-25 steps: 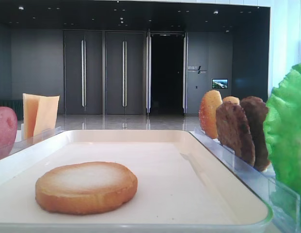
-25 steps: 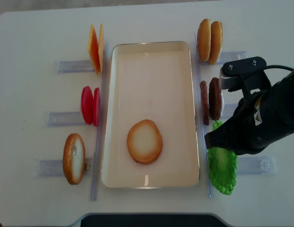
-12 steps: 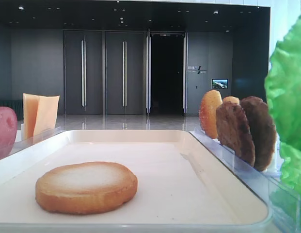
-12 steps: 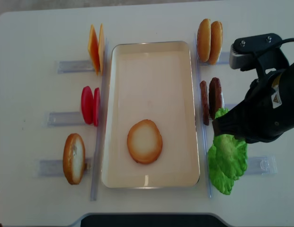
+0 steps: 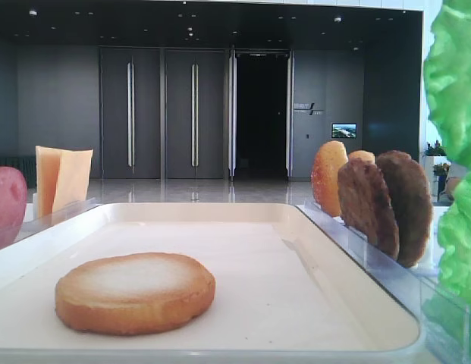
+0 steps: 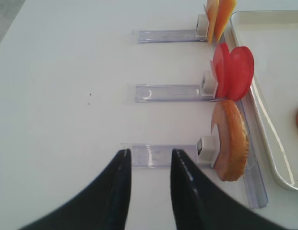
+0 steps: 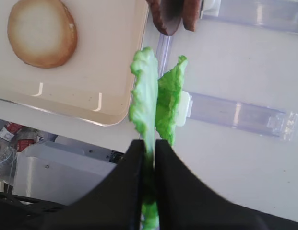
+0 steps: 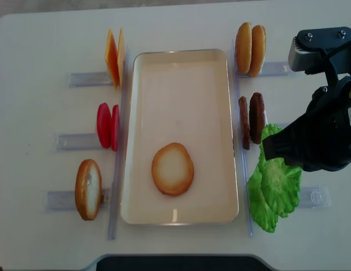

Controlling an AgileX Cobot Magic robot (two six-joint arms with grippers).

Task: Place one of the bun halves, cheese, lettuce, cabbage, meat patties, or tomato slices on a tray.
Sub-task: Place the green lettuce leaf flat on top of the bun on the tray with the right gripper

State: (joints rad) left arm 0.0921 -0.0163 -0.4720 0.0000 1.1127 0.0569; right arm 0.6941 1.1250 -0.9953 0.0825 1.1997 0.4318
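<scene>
My right gripper (image 7: 149, 143) is shut on the edge of a ruffled green lettuce (image 7: 145, 91) leaf. The leaf hangs clear of the table (image 8: 284, 178), just right of the tray's (image 8: 181, 52) near right corner. In the high exterior view the lettuce (image 5: 455, 76) is high at the right edge. A second green leaf (image 7: 171, 100) stands in its clear holder beside it. One bun half (image 8: 172, 169) lies pale face up on the tray. My left gripper (image 6: 149, 153) is open and empty over a clear holder, left of an upright bun half (image 6: 230, 141).
Left of the tray stand cheese (image 8: 115, 56), tomato slices (image 8: 107, 125) and a bun half (image 8: 88, 189) in clear holders. On its right are two bun halves (image 8: 250, 49) and two meat patties (image 8: 252, 118). The table's front edge is close below the tray.
My right gripper has lifted the lettuce up out of its holder, and the arm has drawn back and to the right. The left gripper has stayed in place.
</scene>
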